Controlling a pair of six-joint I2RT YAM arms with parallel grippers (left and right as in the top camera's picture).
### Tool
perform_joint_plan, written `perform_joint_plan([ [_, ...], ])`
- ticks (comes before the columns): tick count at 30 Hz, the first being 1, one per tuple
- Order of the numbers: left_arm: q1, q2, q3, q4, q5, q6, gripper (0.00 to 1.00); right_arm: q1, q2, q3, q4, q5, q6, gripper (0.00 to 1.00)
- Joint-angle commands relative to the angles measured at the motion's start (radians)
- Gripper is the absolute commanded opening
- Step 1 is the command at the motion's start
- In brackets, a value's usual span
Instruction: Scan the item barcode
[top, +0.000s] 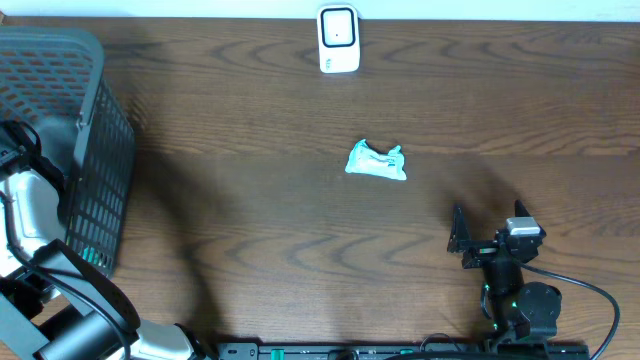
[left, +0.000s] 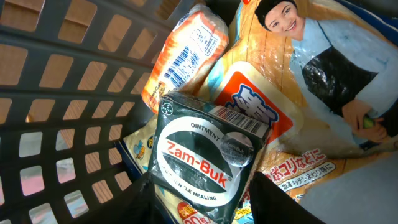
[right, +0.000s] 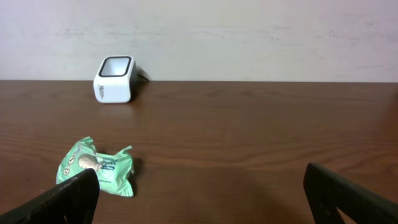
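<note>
In the left wrist view a dark green Zam-Buk packet (left: 202, 158) lies on top of other goods inside the grey basket (left: 56, 93), its barcode (left: 239, 121) facing up. My left gripper (left: 205, 199) is open, one finger at each side of the packet's lower end, and the packet looks flat and uncrumpled. The white barcode scanner (top: 339, 40) stands at the table's far edge. My right gripper (top: 488, 215) rests wide open and empty near the front right. A light green packet (top: 376, 161) lies on the table mid-way, left of and beyond the right gripper (right: 202, 193).
The grey mesh basket (top: 100, 150) stands at the table's left, with my left arm (top: 25, 205) reaching into it. Inside are an orange packet (left: 183, 59) with a barcode and a large bag (left: 311, 81) showing a woman. In the right wrist view the scanner (right: 115, 79) faces me.
</note>
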Motion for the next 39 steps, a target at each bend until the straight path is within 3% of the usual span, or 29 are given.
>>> perform_joint_plan([
  [1, 0.002, 0.002, 0.002, 0.008, -0.005, -0.01, 0.57, 0.006, -0.005, -0.001, -0.004, 0.0, 0.014, 0.99],
  [5, 0.002, 0.031, 0.002, 0.01, 0.056, -0.01, 0.71, 0.006, -0.005, -0.001, -0.003, 0.0, 0.014, 0.99],
  [11, 0.003, 0.055, 0.002, 0.042, 0.099, -0.011, 0.73, 0.006, -0.005, -0.001, -0.003, 0.0, 0.014, 0.99],
  [14, 0.019, 0.055, 0.002, 0.063, 0.091, -0.015, 0.8, 0.006, -0.005, -0.001, -0.003, 0.001, 0.014, 0.99],
  [19, 0.082, 0.055, 0.002, 0.069, 0.12, -0.11, 0.81, 0.006, -0.005, -0.001, -0.003, 0.0, 0.014, 0.99],
  [27, 0.194, 0.055, 0.002, 0.067, 0.383, -0.107, 0.81, 0.006, -0.005, -0.001, -0.003, 0.0, 0.014, 0.99],
  [30, 0.216, 0.055, 0.002, 0.055, 0.497, -0.047, 0.81, 0.006, -0.005, -0.001, -0.003, 0.001, 0.014, 0.99],
  [39, 0.22, 0.068, 0.0, 0.048, 0.515, -0.039, 0.81, 0.006, -0.005, -0.001, -0.003, 0.0, 0.014, 0.99],
])
